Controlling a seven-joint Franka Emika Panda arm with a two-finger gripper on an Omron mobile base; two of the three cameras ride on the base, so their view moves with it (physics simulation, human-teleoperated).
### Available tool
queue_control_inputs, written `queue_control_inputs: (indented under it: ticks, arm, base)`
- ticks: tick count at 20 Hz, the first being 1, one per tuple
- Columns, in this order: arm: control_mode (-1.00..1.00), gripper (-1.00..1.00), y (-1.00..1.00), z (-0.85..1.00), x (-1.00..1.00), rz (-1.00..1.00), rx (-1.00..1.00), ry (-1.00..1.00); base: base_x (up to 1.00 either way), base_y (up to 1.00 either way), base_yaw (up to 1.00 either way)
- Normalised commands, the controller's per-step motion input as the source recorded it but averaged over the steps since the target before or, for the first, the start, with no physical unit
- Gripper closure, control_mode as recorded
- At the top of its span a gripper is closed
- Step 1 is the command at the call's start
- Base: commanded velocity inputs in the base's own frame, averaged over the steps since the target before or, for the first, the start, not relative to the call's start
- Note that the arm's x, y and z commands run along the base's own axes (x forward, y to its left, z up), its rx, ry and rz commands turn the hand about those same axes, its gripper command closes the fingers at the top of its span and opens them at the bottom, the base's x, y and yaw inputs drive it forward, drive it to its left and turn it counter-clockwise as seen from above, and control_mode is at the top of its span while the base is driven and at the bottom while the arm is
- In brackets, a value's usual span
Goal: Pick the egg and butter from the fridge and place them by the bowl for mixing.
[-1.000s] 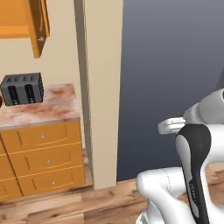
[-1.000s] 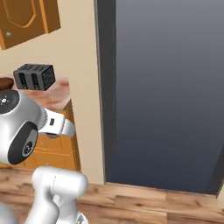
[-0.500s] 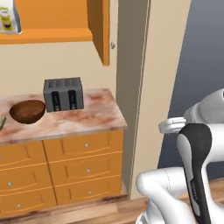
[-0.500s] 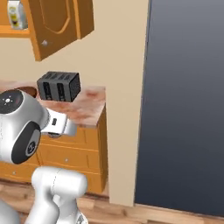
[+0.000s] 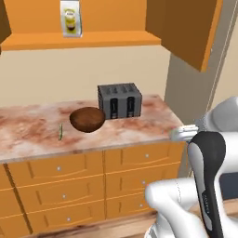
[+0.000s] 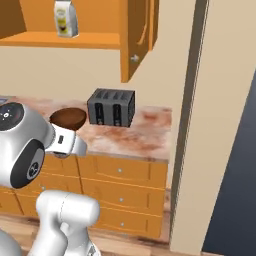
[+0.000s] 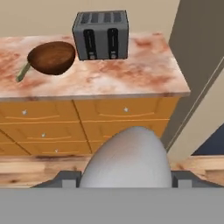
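Between the dark tips of the tool point(image 7: 127, 180), low in the hand view: the egg point(image 7: 127, 153), pale grey and smooth, clamped from left and right, narrow end up. Tips barely showing past the shell on either side, so gripping near the widest part, by the look of it.

Likely handling, judging by shape alone: light, stiff, brittle, and slick on a curved shell. Worth holding across the middle, as now, with no more squeeze than needed. Too hard risks a crack; too loose risks a slide out forward. Prone to rolling once set down, so best lowered right onto the surface and released only at rest.

Ahead and below the egg: orange drawer fronts point(image 7: 124, 122), then the counter point(image 7: 131, 74), pink-brown marbled. On it, at the left, the bowl point(image 7: 51, 57), dark brown and glossy, with a thin green stalk point(image 7: 22, 72) just beside its left edge. Right of the bowl, near but apart from it, a grey toaster point(image 7: 101, 35) at the back. Bare marble in front of the toaster, right of the bowl: a sensible landing spot, close to the bowl and away from the counter edge.

Farther out, in the right base view: a beige wall panel point(image 6: 215, 125), then the dark fridge point(image 6: 237, 190) at the right edge. Above the counter, an open cupboard holding a pale packet point(image 6: 65, 19).
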Motion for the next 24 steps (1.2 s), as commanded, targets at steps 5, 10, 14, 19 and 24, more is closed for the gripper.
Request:
queue_control_inputs:
  ticks: [5,10,14,19,24]
  arm:
    - [1.0,1.0,0.0,0.0,0.0,0.0,0.0,0.0]
    - [1.0,1.0,0.0,0.0,0.0,0.0,0.0,0.0]
    - [1.0,1.0,0.0,0.0,0.0,0.0,0.0,0.0]
    - [-1.0,1.0,0.0,0.0,0.31,0.0,0.0,0.0]
    - [-1.0,1.0,-0.21,-0.09,0.19,0.06,0.0,0.01]
  base:
    - [0.91,1.0,0.04]
    - [0.59,1.0,0.14]
    - [0.08,0.99,0.19]
    - [0.07,0.07,0.0]
    - [0.0,0.0,0.0]
